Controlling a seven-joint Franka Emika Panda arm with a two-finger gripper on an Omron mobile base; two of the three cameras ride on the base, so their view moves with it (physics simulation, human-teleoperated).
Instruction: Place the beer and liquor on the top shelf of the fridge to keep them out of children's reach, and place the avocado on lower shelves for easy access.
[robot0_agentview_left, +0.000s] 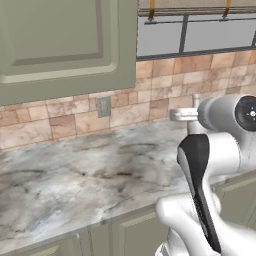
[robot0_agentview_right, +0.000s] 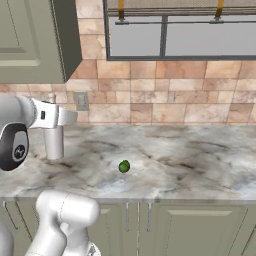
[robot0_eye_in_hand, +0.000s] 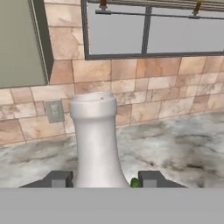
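Right up close in the left base view, the robot's big white arm (robot0_agentview_left: 210, 200) fills the lower right of the frame, with a black strip down its side. Behind it lies a marble counter (robot0_agentview_left: 75, 175), and past that a brick-look wall with a small grey socket plate (robot0_agentview_left: 103, 106) in the middle. A green-grey cupboard (robot0_agentview_left: 60, 45) hangs at the upper left, and a window (robot0_agentview_left: 195, 32) sits at the upper right.

From the right base view, the arm rises at the lower left. A pale white bottle (robot0_agentview_right: 54, 140) stands on the counter at the left, just under the arm's hand part. The avocado (robot0_agentview_right: 124, 166) sits alone on the counter near the middle of the frame, well apart from the bottle.

Looking along the hand, the gripper (robot0_eye_in_hand: 100, 179) has its two dark fingers (robot0_eye_in_hand: 59, 178) at the bottom, one on each side of the white bottle's lower part. They don't look pressed against it, so they don't seem to be gripping the bottle. A tiny bit of green avocado peeks out low, just beside the right finger
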